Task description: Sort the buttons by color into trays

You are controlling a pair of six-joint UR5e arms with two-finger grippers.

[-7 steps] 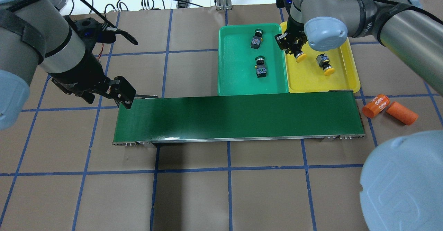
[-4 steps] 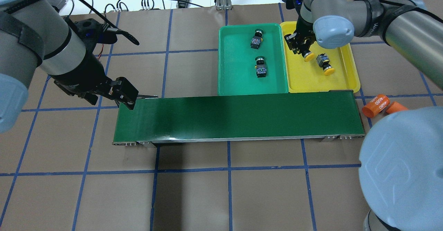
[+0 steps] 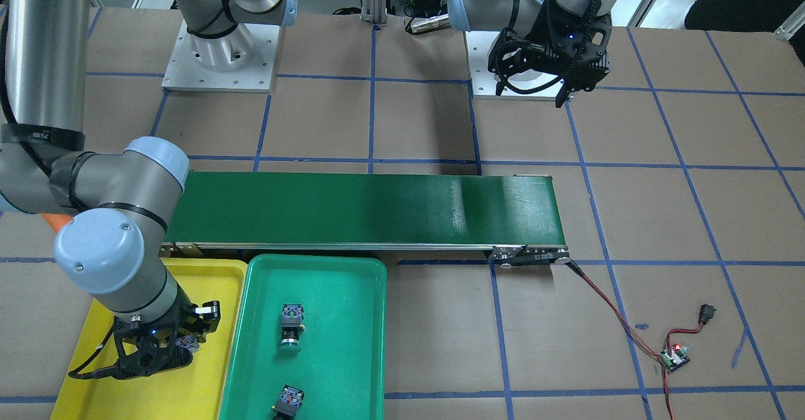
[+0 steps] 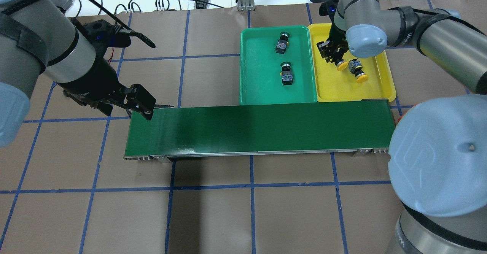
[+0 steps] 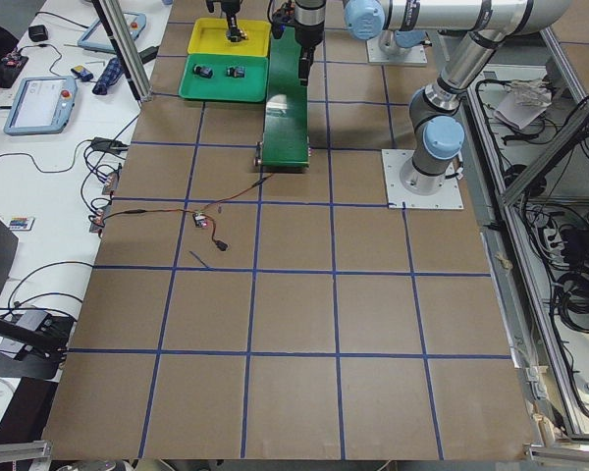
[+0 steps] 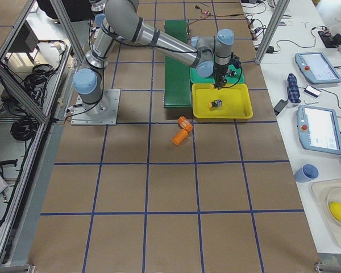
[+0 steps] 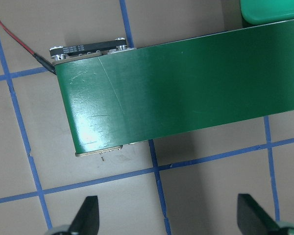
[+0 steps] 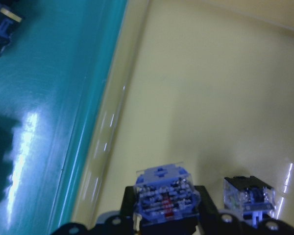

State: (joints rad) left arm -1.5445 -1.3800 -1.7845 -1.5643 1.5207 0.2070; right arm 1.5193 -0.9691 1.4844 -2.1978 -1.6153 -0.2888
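My right gripper [image 4: 336, 57] is shut on a yellow-capped button [image 4: 341, 65] and holds it low over the yellow tray [image 4: 374, 88]. A second yellow button [image 4: 357, 71] lies in that tray just right of it. In the right wrist view the held button [image 8: 161, 196] sits between the fingers, with the other button's body [image 8: 247, 196] beside it. Two green-capped buttons [image 4: 281, 43] [image 4: 286, 74] lie in the green tray [image 4: 258, 86]. My left gripper [image 4: 144, 108] is open and empty at the left end of the belt, with nothing between its fingers [image 7: 89, 215].
The long dark green conveyor belt [image 4: 262, 128] lies across the table in front of both trays. Two orange cylinders [image 6: 184, 122] lie on the table by the belt's right end. A red and black cable [image 3: 616, 313] runs to a small board.
My right gripper has carried the yellow button to the right, further over the yellow tray and closer to the other yellow button. My left gripper has drifted slightly right.
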